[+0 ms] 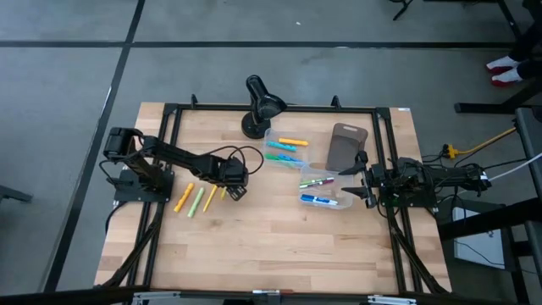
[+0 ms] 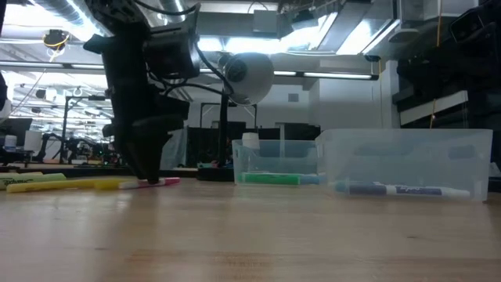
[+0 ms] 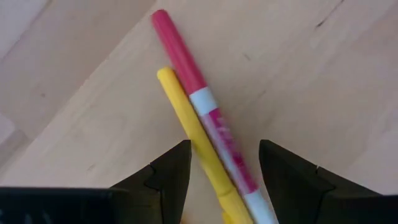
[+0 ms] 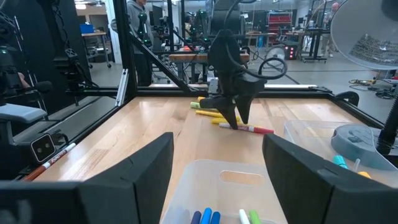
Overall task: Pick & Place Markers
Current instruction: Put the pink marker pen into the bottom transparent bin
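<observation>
Several markers lie flat on the wooden table at the left: an orange one, a green one and a yellow one. My left gripper points steeply down, open, just over the table. In the left wrist view, its fingers stand on either side of a pink marker and a yellow marker that lie side by side; I see no touch. Two clear bins hold more markers. My right gripper waits open and level at the table's right, by the nearer bin.
A grey-brown tray lies at the far right beside the bins. A black desk lamp stands at the far edge. A black frame runs around the table. Bare wood fills the near half.
</observation>
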